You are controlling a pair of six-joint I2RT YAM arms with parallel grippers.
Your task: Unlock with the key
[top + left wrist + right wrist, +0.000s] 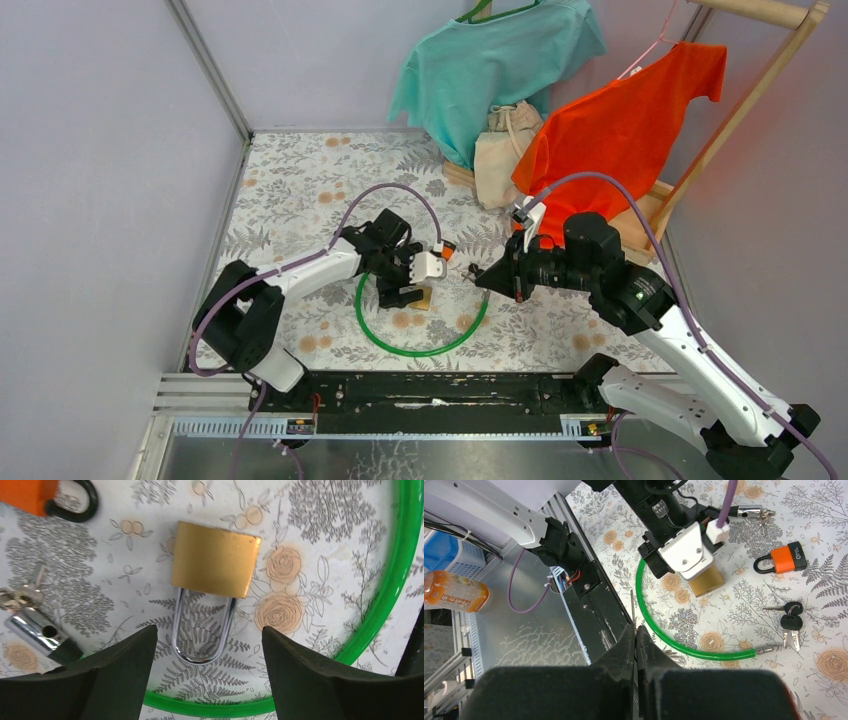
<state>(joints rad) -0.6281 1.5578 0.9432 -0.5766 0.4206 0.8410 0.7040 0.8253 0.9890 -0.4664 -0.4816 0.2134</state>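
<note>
A brass padlock (pixel 215 560) with a steel shackle lies flat on the floral cloth inside a green cable loop (pixel 395 580). My left gripper (pixel 209 630) is open and empty just above it, one finger on each side of the shackle; in the top view it (pixel 405 290) hovers over the padlock (pixel 424 298). My right gripper (pixel 635 627) is shut on a thin key (pixel 632 605), whose blade sticks out of the tips edge-on. In the top view the right gripper (pixel 480 276) points left, a little right of the padlock.
An orange padlock (pixel 786 557) and a bunch of black-headed keys (pixel 791 622) lie right of the brass one. The cable's chrome lock end (pixel 35 632) with keys (pixel 20 597) lies beside it. Teal (pixel 495 70) and orange shirts (pixel 620 125) hang at the back.
</note>
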